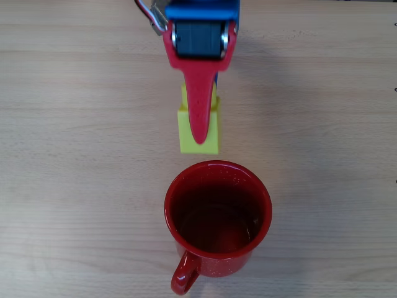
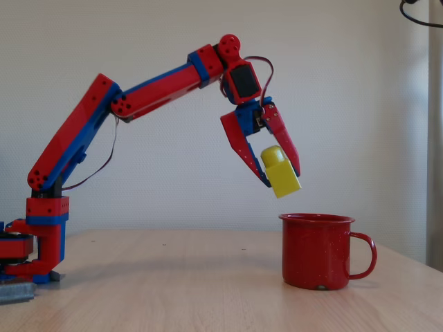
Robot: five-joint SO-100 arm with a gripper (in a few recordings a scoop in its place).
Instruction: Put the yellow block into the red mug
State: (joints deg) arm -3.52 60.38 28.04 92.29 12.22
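Note:
The yellow block (image 2: 280, 173) hangs in the air, tilted, a little above and to the left of the red mug (image 2: 317, 250) in the fixed view. My red and blue gripper (image 2: 282, 174) is shut on the yellow block, with one finger on each side of it. From overhead, the yellow block (image 1: 198, 134) shows just beyond the red mug (image 1: 217, 214), partly covered by a red finger (image 1: 200, 105). The mug stands upright on the table, its handle pointing toward the bottom of the overhead view, and its inside holds nothing.
The wooden table (image 1: 74, 155) stretches bare on both sides of the mug. My arm's base (image 2: 38, 242) stands at the far left of the fixed view, clamped to the table.

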